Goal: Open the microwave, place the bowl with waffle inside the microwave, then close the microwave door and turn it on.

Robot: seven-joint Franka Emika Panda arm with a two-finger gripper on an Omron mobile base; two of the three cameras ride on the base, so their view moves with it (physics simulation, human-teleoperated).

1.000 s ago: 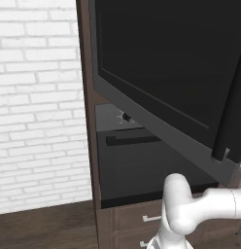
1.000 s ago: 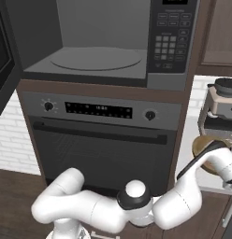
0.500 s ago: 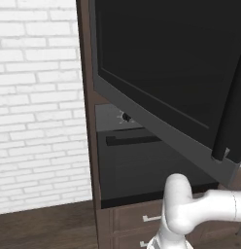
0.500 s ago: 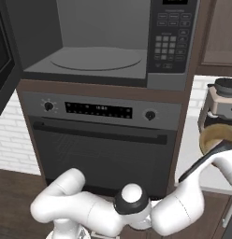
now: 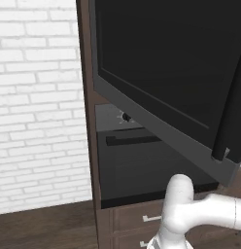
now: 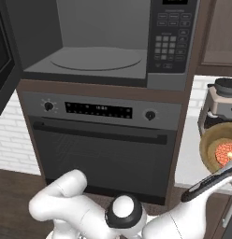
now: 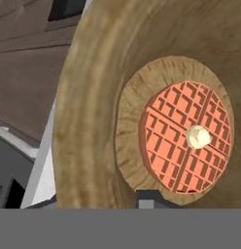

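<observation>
Round wooden bowl (image 6: 220, 153) with orange waffle (image 7: 185, 143) sits raised at my right over the white table (image 6: 187, 158). My pincer (image 7: 152, 199) pinches its rim. Grey microwave (image 6: 104, 42) stands open, door (image 5: 161, 92) swung left. Tilting could slide the waffle out; swinging in may clip the frame.

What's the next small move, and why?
Probably carry the bowl up and left toward the open microwave. The door is swung wide, the cavity holds just its turntable, and the bowl with the waffle sits close against the hand, apparently gripped at its rim and off the counter.
</observation>
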